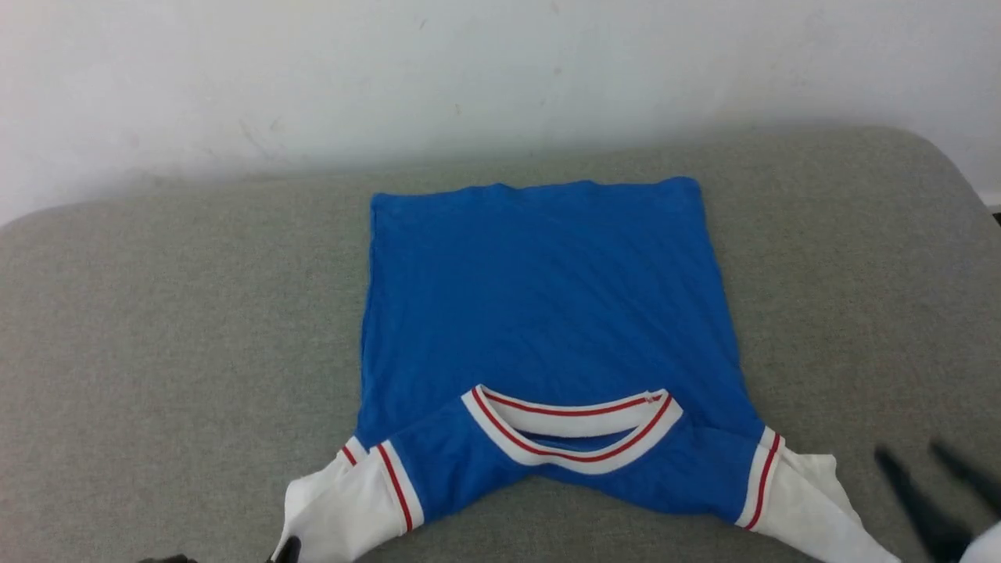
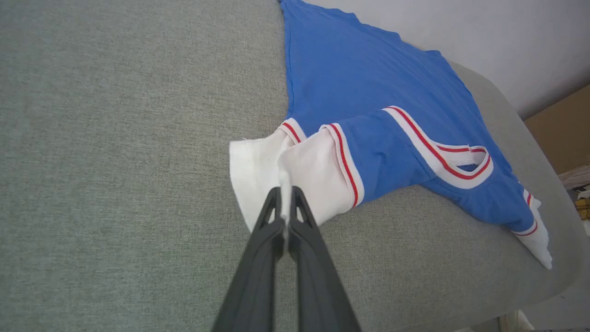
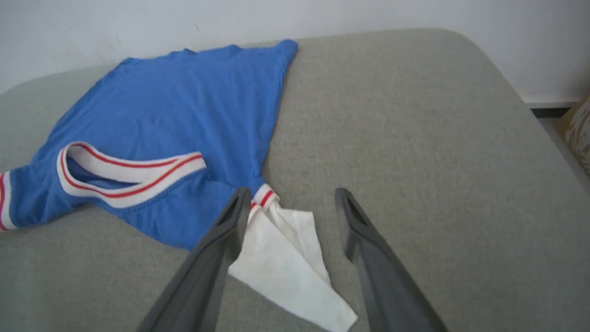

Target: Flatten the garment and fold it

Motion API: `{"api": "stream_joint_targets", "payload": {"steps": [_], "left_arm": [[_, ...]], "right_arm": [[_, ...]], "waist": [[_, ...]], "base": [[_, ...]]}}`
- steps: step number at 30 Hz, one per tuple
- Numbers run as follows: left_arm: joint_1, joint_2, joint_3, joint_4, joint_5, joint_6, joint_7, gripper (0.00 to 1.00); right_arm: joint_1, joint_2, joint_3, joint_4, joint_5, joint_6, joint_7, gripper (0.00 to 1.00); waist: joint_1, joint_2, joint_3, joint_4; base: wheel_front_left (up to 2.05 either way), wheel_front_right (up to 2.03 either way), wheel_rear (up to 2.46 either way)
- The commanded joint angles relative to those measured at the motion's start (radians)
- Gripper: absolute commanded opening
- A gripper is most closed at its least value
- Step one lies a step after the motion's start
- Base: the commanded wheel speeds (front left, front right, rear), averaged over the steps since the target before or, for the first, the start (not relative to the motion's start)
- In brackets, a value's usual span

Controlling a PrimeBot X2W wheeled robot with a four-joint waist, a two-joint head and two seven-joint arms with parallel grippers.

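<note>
Garment (image 1: 547, 297) near table (image 1: 156, 313) edge, left claw (image 2: 286, 193) pinching sleeve (image 2: 318, 170), right claw (image 3: 292, 193) spread, empty.

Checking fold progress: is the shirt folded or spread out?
Spread: the shirt lies flat, hem far, collar near, no fold across the body; the left gripper pinches one white sleeve.

Grey fabric-covered surface (image 1: 156, 313) with rounded corners, plain white wall (image 1: 500, 70) behind, soft even light

You have the garment (image 1: 539, 297) lying flat: bright blue, hem toward 12 o'clock, red-and-white striped collar toward 6, white sleeve ends splayed at 7 and 5 o'clock.
</note>
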Motion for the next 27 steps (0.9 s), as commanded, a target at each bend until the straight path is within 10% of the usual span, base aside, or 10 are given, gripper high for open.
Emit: {"api": "stream_joint_targets", "payload": {"steps": [1,8,27], "left_arm": [[-0.022,0.003,-0.002,-0.017,0.01,0.001,0.0,0.0],[-0.091,0.009,-0.028,-0.089,0.042,0.009,0.022,0.0],[-0.302,-0.029,-0.153,-0.179,0.123,-0.014,0.036,0.0]], "right_arm": [[-0.075,-0.016,-0.013,-0.033,0.013,-0.002,0.003,1.0],[-0.501,-0.093,-0.055,-0.058,-0.04,-0.002,0.039,1.0],[-1.187,-0.013,-0.033,0.552,-0.312,-0.002,0.215,1.0]], "waist": [[0.0,-0.0002,0.025,0.003],[0.0,-0.0002,0.122,0.028],[0.0,-0.0002,0.432,0.229]], "base": [[0.0,0.0,0.0],[0.0,0.0,0.0],[0.0,0.0,0.0]]}}
